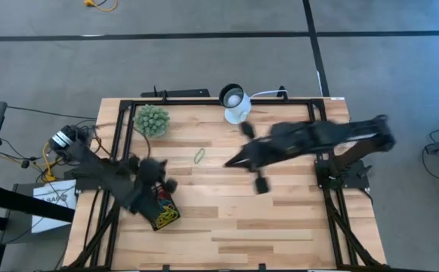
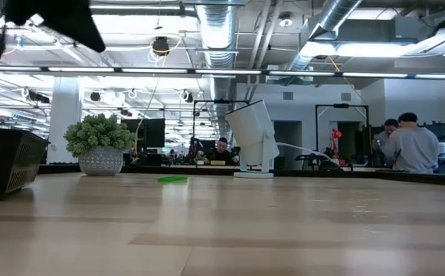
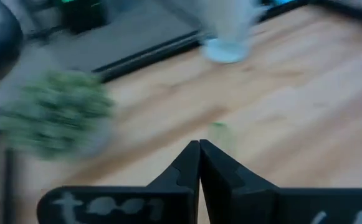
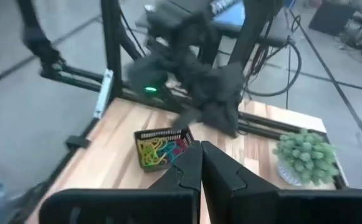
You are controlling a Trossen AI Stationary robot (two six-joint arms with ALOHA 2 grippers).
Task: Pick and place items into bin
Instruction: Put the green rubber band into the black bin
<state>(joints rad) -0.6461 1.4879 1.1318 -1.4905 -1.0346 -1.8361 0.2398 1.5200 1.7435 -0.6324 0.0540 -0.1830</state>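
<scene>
The black bin (image 1: 165,213) sits near the table's left edge with several red, green and yellow loops (image 4: 159,150) in it. It also shows in the low view (image 2: 4,161). One green loop (image 1: 199,156) lies flat on the table between the two grippers, and shows in the low view (image 2: 172,179) and blurred in the left wrist view (image 3: 218,130). My left gripper (image 1: 166,178) is above the table just beyond the bin, shut (image 3: 199,148) with nothing showing between its fingers. My right gripper (image 1: 230,162) is to the right of the loop, shut (image 4: 200,148) with nothing showing between its fingers.
A fuzzy green plant ball (image 1: 152,119) in a pot stands at the far left. A white round lamp-like device (image 1: 236,106) with a cable stands at the far middle. Dark frame bars (image 1: 121,128) run along the table's sides. People show in the room beyond (image 2: 410,146).
</scene>
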